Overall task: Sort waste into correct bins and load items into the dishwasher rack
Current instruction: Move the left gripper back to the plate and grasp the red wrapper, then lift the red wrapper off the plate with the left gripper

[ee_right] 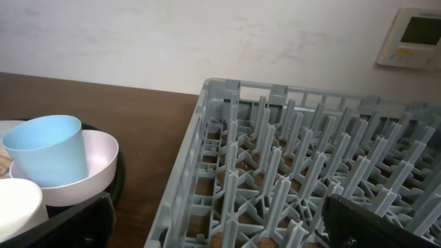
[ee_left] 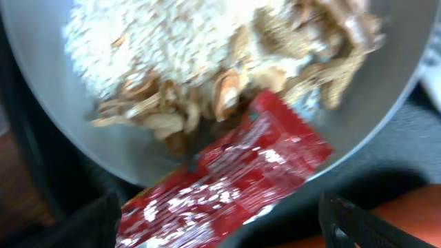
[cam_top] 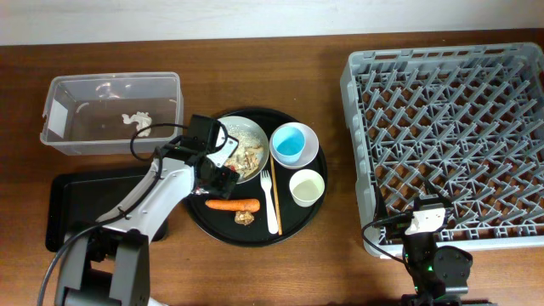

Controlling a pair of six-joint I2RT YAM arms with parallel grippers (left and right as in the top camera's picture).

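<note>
The wrapper (ee_left: 227, 172) lies directly under my left gripper (ee_left: 219, 217). It is draped over the near rim of the plate (ee_left: 41, 89), with one end against the rice (ee_left: 158, 34) and scraps and the other reaching out between my fingers (ee_left: 96, 224). In the wrist view its long axis runs on a slant, from lower left up to the right, so it crosses the line between the jaws at an angle rather than squarely.

The jaws stand wide apart, one on each side of the wrapper, clasping nothing. The picture is smeared, so I cannot say whether either pad brushes the foil.

I judge the next move to be a short drop and a squeeze, catching the wrapper alone and not the plate rim. The left arm is plainly the one for this. The right gripper (ee_right: 220, 227) sits well away at the near edge of the rack (ee_right: 289, 158), jaws parted and empty. The tub (cam_top: 115, 78) lies left of the plate, on the left arm's side.
</note>
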